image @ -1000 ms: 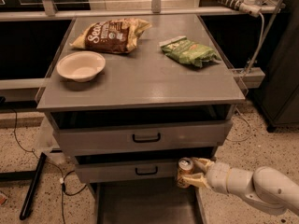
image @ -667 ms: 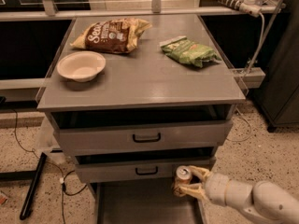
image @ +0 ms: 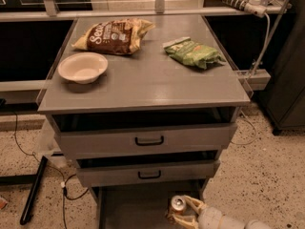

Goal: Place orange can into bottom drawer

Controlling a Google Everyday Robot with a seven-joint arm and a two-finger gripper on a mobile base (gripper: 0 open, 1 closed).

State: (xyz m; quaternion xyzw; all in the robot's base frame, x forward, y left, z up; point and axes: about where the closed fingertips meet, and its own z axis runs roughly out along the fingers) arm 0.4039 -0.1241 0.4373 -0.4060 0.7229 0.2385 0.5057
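1. Grey cabinet (image: 157, 87), two handled drawers slightly ajar under its top.
2. Bottom drawer (image: 128, 209), open at floor level below the handled pair.
3. Brown bag (image: 114, 36), green bag (image: 193, 52) and bowl (image: 82, 67), lying apart on the cabinet top.
4. Gripper (image: 181, 209), low over the drawer's right side, fingers closed around the can.
5. Can (image: 178, 203), upright, silver top up, within the drawer's right half; contact with the floor unclear.

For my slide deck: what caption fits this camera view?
Gripper at lower right, fingers around the orange can, at the right side of the open bottom drawer.
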